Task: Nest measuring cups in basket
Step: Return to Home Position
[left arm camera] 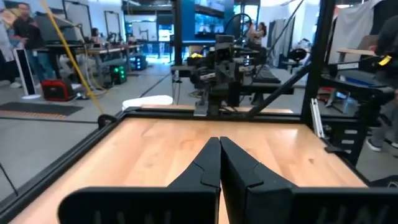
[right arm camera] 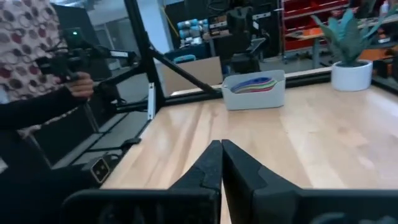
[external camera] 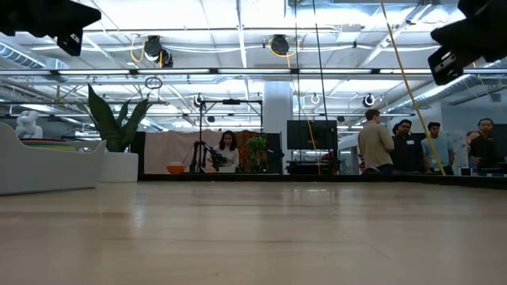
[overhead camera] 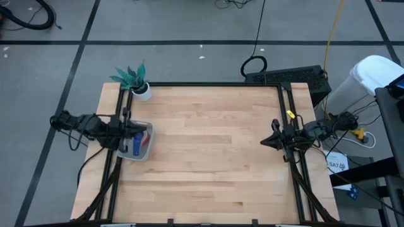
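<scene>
The pale grey-blue basket (overhead camera: 146,155) stands by the table's left edge. The measuring cups (overhead camera: 137,144) lie stacked inside it, blue and red showing from above. Their coloured rims (right arm camera: 252,84) rise just over the basket's wall (right arm camera: 255,98) in the right wrist view. My left gripper (overhead camera: 147,132) hangs shut and level above the basket, well clear of it, and its shut fingers (left arm camera: 219,149) point across the table. My right gripper (overhead camera: 264,142) is shut too, level near the table's right edge, pointing at the basket (external camera: 47,168).
A small white pot (overhead camera: 142,92) with a green plant stands at the table's far left corner, behind the basket. Bare wood (overhead camera: 208,151) lies between the two arms. A person's black sleeve and hand (right arm camera: 37,68) show beside the table, and other people stand in the room beyond.
</scene>
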